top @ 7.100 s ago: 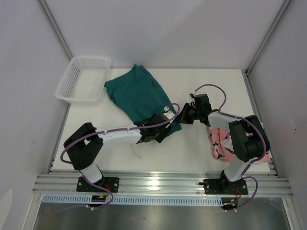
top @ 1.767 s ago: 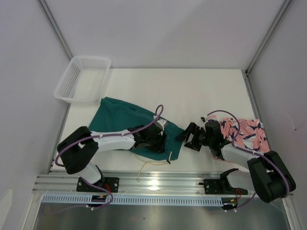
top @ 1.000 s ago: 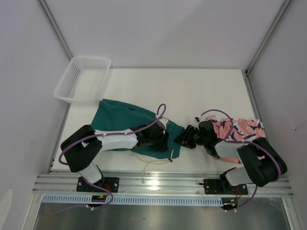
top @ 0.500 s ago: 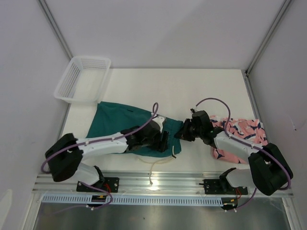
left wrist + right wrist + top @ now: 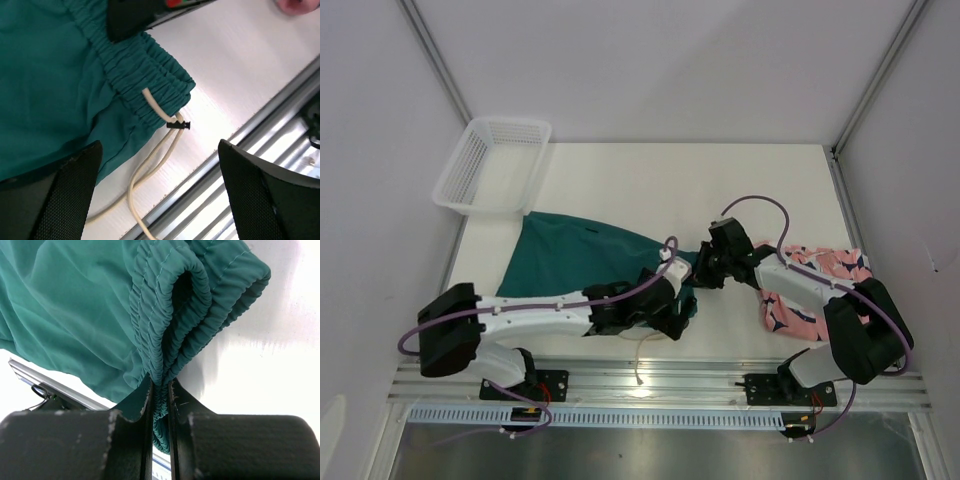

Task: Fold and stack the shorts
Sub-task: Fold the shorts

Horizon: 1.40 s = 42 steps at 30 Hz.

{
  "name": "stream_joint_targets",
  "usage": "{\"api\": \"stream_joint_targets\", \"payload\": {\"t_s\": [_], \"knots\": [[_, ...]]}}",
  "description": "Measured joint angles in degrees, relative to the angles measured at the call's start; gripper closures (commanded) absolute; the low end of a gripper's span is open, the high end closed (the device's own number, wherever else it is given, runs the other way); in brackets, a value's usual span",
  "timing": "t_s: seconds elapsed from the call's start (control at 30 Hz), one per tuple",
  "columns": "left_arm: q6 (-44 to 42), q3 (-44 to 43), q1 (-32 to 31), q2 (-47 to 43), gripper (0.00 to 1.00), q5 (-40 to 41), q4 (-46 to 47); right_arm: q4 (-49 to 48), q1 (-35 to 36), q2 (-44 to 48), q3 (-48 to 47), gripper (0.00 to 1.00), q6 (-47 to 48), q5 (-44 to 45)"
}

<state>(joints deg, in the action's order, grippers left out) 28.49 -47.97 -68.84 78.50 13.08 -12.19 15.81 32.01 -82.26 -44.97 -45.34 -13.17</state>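
The dark teal shorts (image 5: 575, 265) lie spread on the white table, with the elastic waistband at the right end. My right gripper (image 5: 704, 272) is shut on that bunched waistband (image 5: 165, 315), and the fabric is pinched between its fingers (image 5: 159, 390). My left gripper (image 5: 676, 312) hovers over the waistband's near corner, open, with only the pale drawstring (image 5: 160, 135) and bare table between its fingers (image 5: 260, 200). The teal shorts (image 5: 50, 75) fill the upper left of the left wrist view. The salmon-pink printed shorts (image 5: 815, 285) lie crumpled at the right, under the right arm.
A white mesh basket (image 5: 495, 165) stands at the back left corner. The aluminium rail (image 5: 650, 380) runs along the near table edge, and the drawstring's end hangs over it. Bare table (image 5: 720, 190) lies behind the shorts.
My left gripper has let go of the teal fabric, opened wide and slid toward the near edge. My right gripper has shut on the waistband and drawn it slightly back.
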Motion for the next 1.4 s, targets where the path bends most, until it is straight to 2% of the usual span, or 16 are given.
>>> {"api": "stream_joint_targets", "payload": {"t_s": [0.17, 0.47, 0.87, 1.17, 1.27, 1.37, 1.4], "knots": [[-0.2, -4.4, -3.5, 7.9, 0.01, 5.3, -1.2, 1.3, 0.2, -0.2, -1.2, 1.0, -1.1, -0.4], [-2.3, -11.1, -6.2, 12.3, 0.01, 13.0, -3.6, 3.7, 0.3, -0.9, -3.2, 1.0, -2.3, -0.9], [-7.2, -17.3, -9.8, 20.7, 0.01, 18.7, -6.1, 3.8, 0.3, -1.9, -3.4, 1.0, -3.4, -2.8], [-7.0, -22.3, -10.2, 26.4, 0.01, 23.8, -12.5, 3.7, 0.2, -1.9, -3.4, 1.0, -4.0, -3.0], [-6.5, -22.4, -10.2, 26.5, 0.08, 25.9, -14.4, 3.7, 0.2, -1.9, -3.4, 1.0, -4.0, -3.5], [-6.0, -22.8, -10.2, 26.9, 0.23, 27.8, -16.2, 3.7, 0.2, -1.9, -3.4, 1.0, -4.0, -4.0], [-5.8, -22.9, -10.2, 27.2, 0.32, 28.4, -16.6, 3.7, 0.2, -1.9, -3.4, 1.0, -4.0, -4.1]]}}
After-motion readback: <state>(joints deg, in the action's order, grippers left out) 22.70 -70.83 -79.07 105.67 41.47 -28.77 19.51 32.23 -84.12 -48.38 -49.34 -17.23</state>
